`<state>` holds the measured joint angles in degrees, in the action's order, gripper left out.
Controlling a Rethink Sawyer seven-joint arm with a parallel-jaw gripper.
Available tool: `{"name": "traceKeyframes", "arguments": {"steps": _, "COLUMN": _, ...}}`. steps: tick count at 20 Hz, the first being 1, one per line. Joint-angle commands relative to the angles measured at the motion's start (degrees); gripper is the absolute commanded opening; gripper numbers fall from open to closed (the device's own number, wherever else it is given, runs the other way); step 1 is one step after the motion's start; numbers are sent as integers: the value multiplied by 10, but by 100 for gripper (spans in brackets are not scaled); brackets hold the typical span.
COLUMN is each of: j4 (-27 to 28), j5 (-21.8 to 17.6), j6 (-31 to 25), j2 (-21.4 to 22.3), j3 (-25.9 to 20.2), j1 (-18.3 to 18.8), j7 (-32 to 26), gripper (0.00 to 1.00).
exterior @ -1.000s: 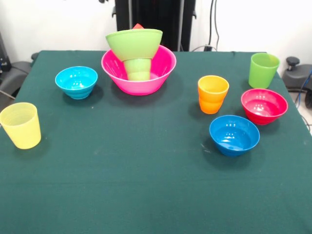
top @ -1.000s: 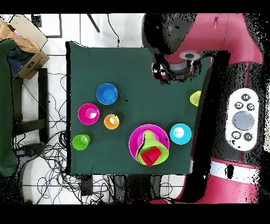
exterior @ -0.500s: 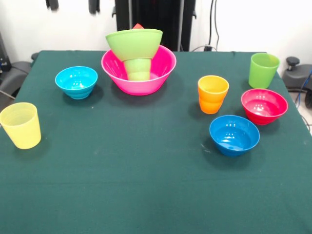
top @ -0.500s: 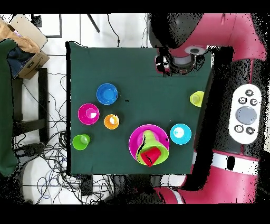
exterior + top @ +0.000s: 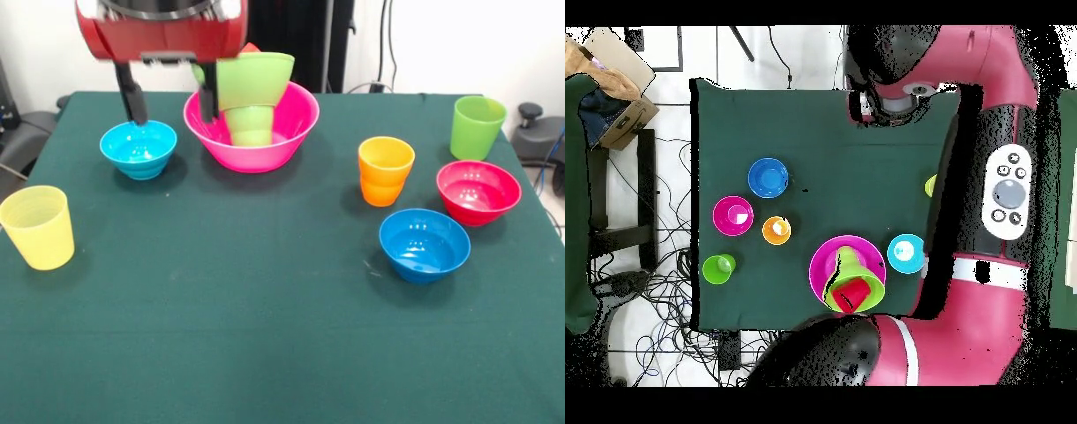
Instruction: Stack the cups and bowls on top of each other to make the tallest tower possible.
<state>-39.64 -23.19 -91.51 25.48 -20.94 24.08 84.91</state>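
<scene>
Front view, pink bowl (image 5: 252, 132) holding green cup (image 5: 251, 125), jaws spread above blue bowl (image 5: 138, 148)

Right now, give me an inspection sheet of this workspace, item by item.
Surface: dark green cloth-covered table, flat, no spills seen.
Job's things: large pink plastic bowl holds an upright small green cup, a lime green bowl and a red cup on top. Loose: light blue small bowl, pale yellow tumbler, orange tumbler, tall lime green tumbler, magenta small bowl, darker blue small bowl.
Clutter: nothing seen on the table.
Hand: red-housed hand open, raised above the table, holding nothing.
Cables: tangled on the floor beside the table.
Surroundings: cardboard box beyond one table edge.
</scene>
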Motion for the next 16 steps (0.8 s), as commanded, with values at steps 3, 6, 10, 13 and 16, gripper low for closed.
{"name": "traceKeyframes", "arguments": {"steps": 3, "j4": 130, "j5": -41, "j6": -92, "j2": -71, "j3": -64, "j1": -53, "j7": -77, "gripper": 100}}
{"name": "traceKeyframes", "arguments": {"steps": 6, "j4": 220, "j5": -97, "j6": -184, "j2": -92, "j3": -89, "j1": -71, "j7": -110, "gripper": 100}}
{"name": "traceKeyframes", "arguments": {"steps": 10, "j4": 242, "j5": -123, "j6": -198, "j2": -84, "j3": -110, "j1": -67, "j7": -137, "gripper": 100}}
{"name": "traceKeyframes", "arguments": {"steps": 13, "j4": 262, "j5": -162, "j6": -236, "j2": -97, "j3": -136, "j1": -59, "j7": -145, "gripper": 100}}
{"name": "traceKeyframes", "arguments": {"steps": 16, "j4": 284, "j5": -222, "j6": -211, "j2": -149, "j3": -166, "j1": -50, "j7": -125, "gripper": 100}}
